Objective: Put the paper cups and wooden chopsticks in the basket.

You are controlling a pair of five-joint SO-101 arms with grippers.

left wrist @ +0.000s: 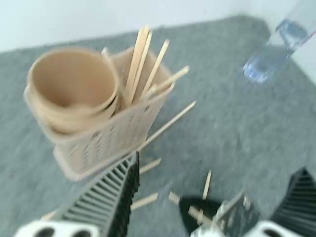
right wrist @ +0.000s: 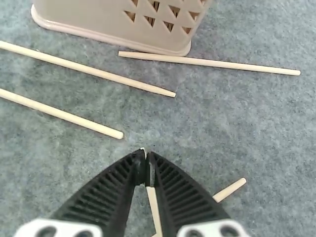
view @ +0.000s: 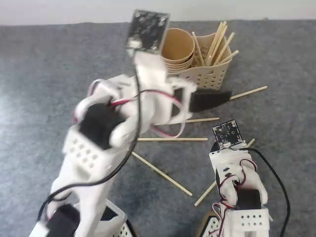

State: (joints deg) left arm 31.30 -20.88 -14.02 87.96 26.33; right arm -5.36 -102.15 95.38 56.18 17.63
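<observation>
On the near side of the basket [right wrist: 74, 15], the right gripper [right wrist: 146, 170] clamps a chopstick [right wrist: 154, 207] by its tip, which may pivot loose on lifting.

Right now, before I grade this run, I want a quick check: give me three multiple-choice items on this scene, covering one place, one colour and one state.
1. Where are the paper cups?
A. Scattered loose
B. Stacked in the basket
C. Held in the air

2. What colour is the mat?
A. Green
B. Red
C. Grey

3. How is the right claw?
A. Shut on a chopstick
B. Wide open
C. Shut on a cup

Answers:
1. B: the high view shows them nested inside the basket beside upright sticks.
2. C: the surface is grey in every view.
3. A: the right wrist view shows its fingers closed with a thin stick pinched between them.
</observation>
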